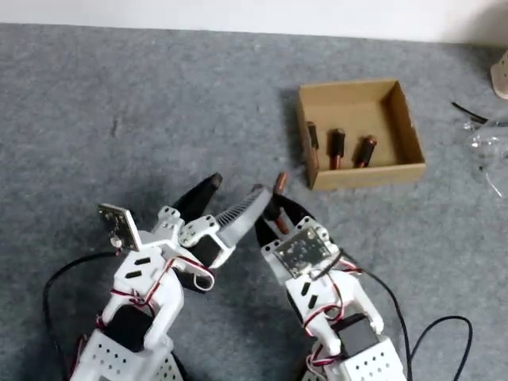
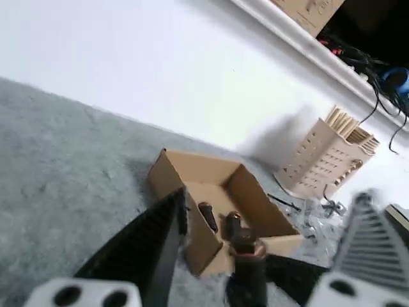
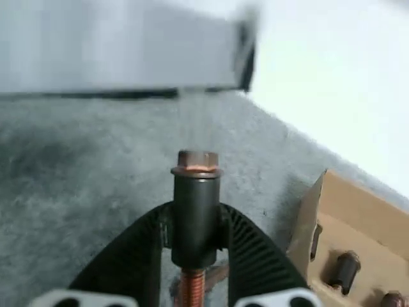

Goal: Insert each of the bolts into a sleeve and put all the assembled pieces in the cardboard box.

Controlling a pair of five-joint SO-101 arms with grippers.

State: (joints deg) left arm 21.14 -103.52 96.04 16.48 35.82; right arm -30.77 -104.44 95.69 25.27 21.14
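Gripping a copper-bolted black sleeve (image 3: 195, 201) in my right pincer (image 3: 195, 224), left pincer (image 1: 236, 187) apart; three assembled pieces (image 1: 336, 148) in the brown cardboard box (image 1: 403, 119), one to go.

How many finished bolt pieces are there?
4. Three pieces lie in the box: left, middle, right. One is held by the right gripper. Others may be hidden.

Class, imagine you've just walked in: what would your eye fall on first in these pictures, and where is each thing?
First, the right hand, shut on a dark sleeve with a copper bolt through it, near the middle of the grey mat. Then the cardboard box farther back to the right, with three finished pieces lying inside. The left hand gapes open just beside the right one.
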